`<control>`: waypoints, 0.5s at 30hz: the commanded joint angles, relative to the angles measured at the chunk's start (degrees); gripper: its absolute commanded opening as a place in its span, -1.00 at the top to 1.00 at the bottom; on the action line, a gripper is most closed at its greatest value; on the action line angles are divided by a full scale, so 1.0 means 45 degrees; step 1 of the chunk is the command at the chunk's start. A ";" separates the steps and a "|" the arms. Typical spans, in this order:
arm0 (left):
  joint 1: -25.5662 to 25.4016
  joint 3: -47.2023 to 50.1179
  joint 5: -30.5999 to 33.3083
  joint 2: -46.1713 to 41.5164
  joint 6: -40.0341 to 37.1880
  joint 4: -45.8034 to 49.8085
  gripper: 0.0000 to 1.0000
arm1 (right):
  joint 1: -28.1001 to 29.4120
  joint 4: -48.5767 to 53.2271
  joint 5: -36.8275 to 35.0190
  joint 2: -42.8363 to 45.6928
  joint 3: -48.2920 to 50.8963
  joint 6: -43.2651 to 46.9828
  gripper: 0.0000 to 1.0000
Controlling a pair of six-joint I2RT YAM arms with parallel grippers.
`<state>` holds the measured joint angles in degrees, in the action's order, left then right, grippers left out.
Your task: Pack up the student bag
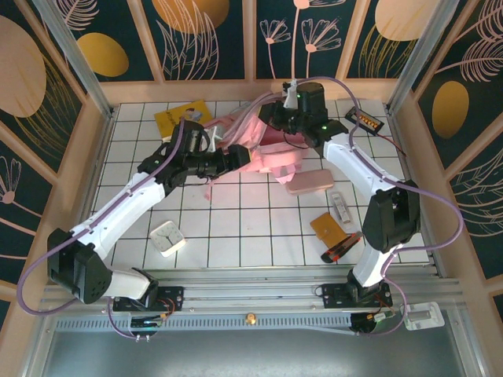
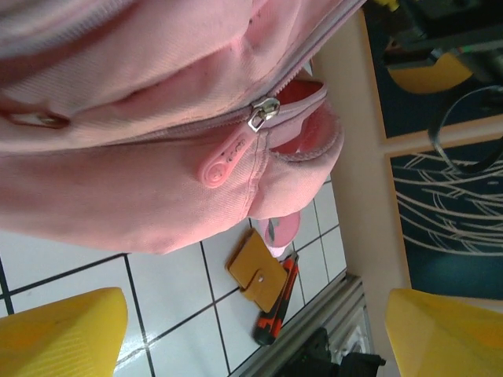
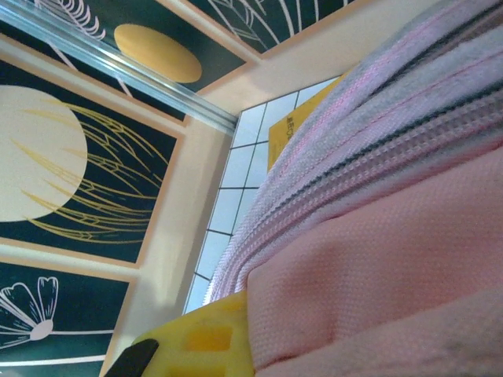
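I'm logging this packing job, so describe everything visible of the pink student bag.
The student bag is soft pink woven cloth, slumped on the tiled table toward its far side. Its zipper, with metal slider and round pink pull, stands partly open. The right tool pinches its top; the open left tool faces the zipper.

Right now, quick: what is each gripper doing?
Left gripper: open, holding nothing.
Right gripper: closed on fabric of the student bag.

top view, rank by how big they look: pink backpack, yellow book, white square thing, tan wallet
1. pink backpack
2. yellow book, though partly hidden
3. white square thing and tan wallet look about alike, so no ranking between them
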<state>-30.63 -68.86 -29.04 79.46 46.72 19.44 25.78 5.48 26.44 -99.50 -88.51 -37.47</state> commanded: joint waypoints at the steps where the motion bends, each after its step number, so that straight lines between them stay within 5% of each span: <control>1: 0.0074 0.0416 -0.0924 -0.0141 -0.0034 -0.1057 -0.64 | 0.0246 -0.0679 -0.0383 0.0106 -0.0780 0.0130 1.00; 15: 0.0071 0.2071 -0.0364 -0.0321 0.0682 -0.3343 -0.37 | 0.0284 -0.0905 0.0681 0.0709 -0.0037 0.0228 1.00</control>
<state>-30.63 -59.18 -30.94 78.39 49.67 8.49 27.09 6.04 27.20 -99.48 -88.42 -37.47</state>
